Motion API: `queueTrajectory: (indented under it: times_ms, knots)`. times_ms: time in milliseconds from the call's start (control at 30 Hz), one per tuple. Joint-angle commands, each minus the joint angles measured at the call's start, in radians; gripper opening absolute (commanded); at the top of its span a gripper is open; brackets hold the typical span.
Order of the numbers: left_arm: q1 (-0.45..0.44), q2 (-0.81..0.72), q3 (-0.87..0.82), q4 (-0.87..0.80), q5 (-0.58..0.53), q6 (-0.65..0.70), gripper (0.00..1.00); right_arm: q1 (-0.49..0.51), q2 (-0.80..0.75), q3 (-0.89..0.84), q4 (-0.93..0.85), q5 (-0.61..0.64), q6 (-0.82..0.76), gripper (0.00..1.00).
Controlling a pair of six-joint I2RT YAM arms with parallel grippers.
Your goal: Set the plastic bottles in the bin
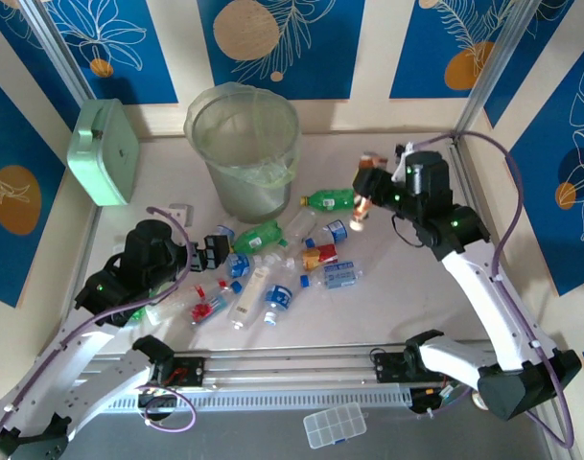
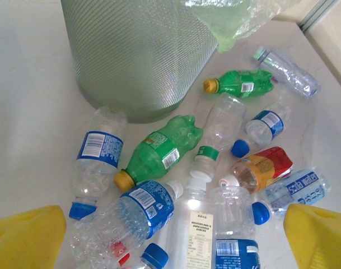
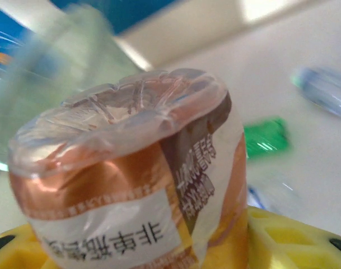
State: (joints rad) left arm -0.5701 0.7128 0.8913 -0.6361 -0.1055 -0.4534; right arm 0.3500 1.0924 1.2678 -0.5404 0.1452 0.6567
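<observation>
Several plastic bottles [image 1: 272, 278] lie in a heap on the white table in front of the bin [image 1: 244, 144], a tall grey-green bucket lined with a clear bag. My left gripper [image 1: 215, 251] hovers open at the heap's left edge. In the left wrist view its yellow fingertips [image 2: 30, 235] flank clear blue-labelled bottles [image 2: 145, 207], with a green bottle [image 2: 159, 148] and the bin [image 2: 136, 50] beyond. My right gripper [image 1: 366, 192] is raised to the right of the bin, shut on a clear bottle with a copper-orange label [image 3: 125, 168]. That bottle [image 1: 362, 206] sits across the gripper's fingertips.
A mint-green square box [image 1: 105, 151] leans against the left wall. Another green bottle [image 1: 330, 199] lies just left of the right gripper. A clear compartment case [image 1: 335, 425] sits at the near edge. Metal frame posts stand at the back corners.
</observation>
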Motion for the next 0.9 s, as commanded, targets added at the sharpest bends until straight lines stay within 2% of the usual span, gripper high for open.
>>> queueTrajectory:
  times_ms: [0,200,433,567,867]
  knots:
    - [-0.006,-0.020,-0.011,0.026,-0.006,-0.039,0.99,0.012,0.070,0.076,0.153,-0.219,0.070,0.52]
    - [-0.006,-0.034,-0.023,0.014,-0.014,-0.092,0.99,0.047,0.264,0.268,0.319,-0.376,0.137,0.51]
    - [-0.002,-0.065,-0.078,0.032,0.020,-0.198,0.99,0.077,0.491,0.472,0.398,-0.383,0.188,0.49]
    - [-0.002,-0.075,-0.102,0.026,0.030,-0.222,0.99,0.109,0.632,0.638,0.320,-0.300,0.135,0.50]
    - [0.000,-0.101,-0.104,0.021,0.057,-0.211,0.99,0.130,0.974,1.049,0.120,-0.316,0.070,0.50]
